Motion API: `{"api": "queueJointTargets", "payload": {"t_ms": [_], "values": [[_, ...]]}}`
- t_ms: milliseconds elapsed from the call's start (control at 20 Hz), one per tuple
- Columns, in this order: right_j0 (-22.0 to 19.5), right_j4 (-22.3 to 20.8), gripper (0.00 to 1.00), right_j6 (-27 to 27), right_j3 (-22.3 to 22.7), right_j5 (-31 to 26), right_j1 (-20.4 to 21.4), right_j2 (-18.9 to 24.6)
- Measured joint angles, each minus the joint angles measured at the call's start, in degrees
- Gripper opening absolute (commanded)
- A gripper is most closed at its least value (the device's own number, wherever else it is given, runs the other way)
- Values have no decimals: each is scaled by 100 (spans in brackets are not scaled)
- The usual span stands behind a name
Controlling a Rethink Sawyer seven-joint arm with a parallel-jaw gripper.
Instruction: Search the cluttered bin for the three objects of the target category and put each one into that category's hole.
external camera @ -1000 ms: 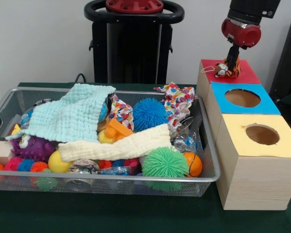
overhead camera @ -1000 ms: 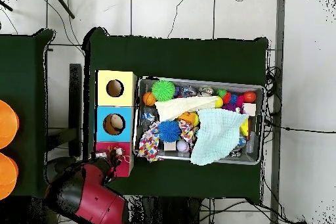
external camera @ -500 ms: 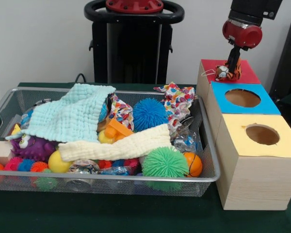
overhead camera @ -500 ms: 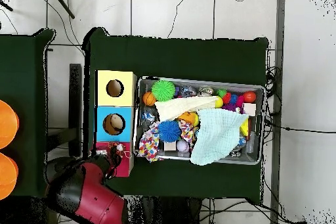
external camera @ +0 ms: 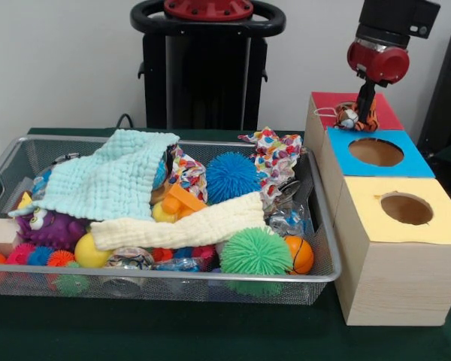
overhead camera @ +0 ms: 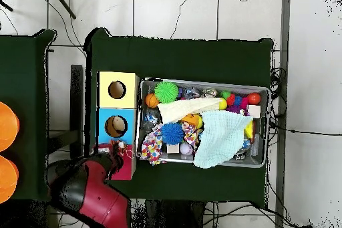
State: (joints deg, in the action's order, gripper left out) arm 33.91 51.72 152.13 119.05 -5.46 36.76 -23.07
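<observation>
Hand [external camera: 363, 113] clamped on tiger toy [external camera: 355, 117], toy just above red box [external camera: 383, 113]

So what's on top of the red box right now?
A small tiger toy sits on the red box, with the gripper directly over it. The toy and arm cover the box's hole, so nothing inside shows.

You get even, soft indoor light w/ faint shadows under the bin [external camera: 316, 277]; front view slightly soft, no glare.
</observation>
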Motion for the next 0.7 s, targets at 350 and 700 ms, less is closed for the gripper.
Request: {"api": "queueJointTargets", "payload": {"t_ms": [350, 700], "values": [[-154, 1, 0, 0, 133, 210, 137, 222], [-130, 12, 0, 0, 234, 377, 193, 272]]}}
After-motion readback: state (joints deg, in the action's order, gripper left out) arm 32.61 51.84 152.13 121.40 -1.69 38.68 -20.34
